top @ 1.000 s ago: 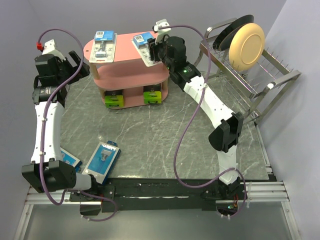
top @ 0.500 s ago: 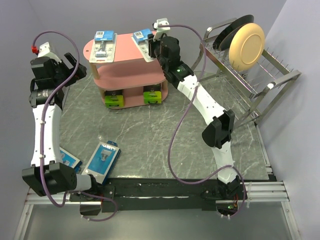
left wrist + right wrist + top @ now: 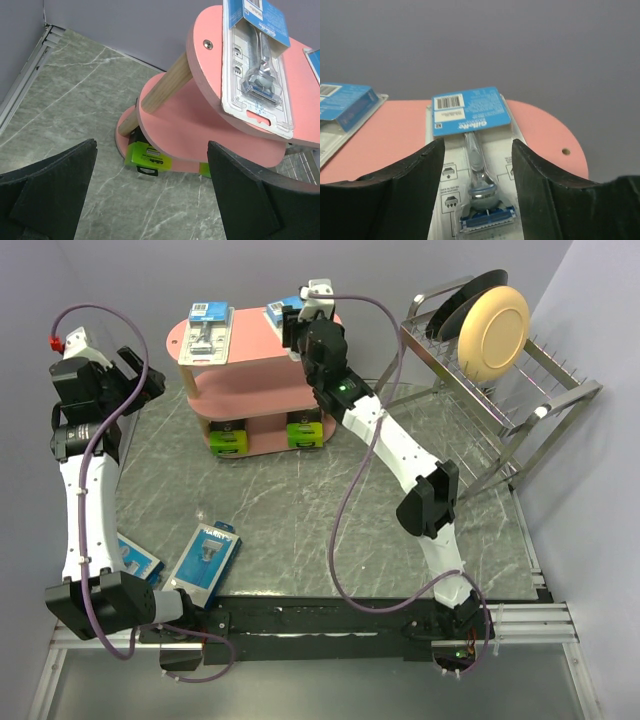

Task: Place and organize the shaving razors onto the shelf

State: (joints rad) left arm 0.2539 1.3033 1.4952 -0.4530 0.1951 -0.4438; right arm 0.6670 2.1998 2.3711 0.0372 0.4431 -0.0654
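Your right claw [image 3: 477, 145] is up at the top board of the shelf [image 3: 250, 340], at that board's right end. Its jaws stand apart, 1 finger on each side of the right blister pack [image 3: 472, 112]. That pack lies flat on the pink board with its blue barcode label pointing away from the claw. You cannot tell from the wrist view whether the pads touch the pack's edges.

Your left claw [image 3: 151, 150] hangs wide open off the shelf's left side with nothing between its fingers, looking across at the 3 boards and a wooden post.

The left blister pack [image 3: 205, 333] lies on the top board's left part, well apart from the other one.

On the bottom tier you have the left black box [image 3: 228, 437] and the right black box [image 3: 305, 430], side by side, lime-green ends facing out toward you.

The middle board shows nothing on the part you can see.

2 packs are on the tabletop [image 3: 300, 510] near your left arm's base: the inner blue-carded pack [image 3: 208, 556], lying at a slant, and the outer blue-carded pack [image 3: 137, 560], partly hidden by the arm.

The wire dish rack [image 3: 520, 400] with its cream plate [image 3: 493, 330] stands at the far right.
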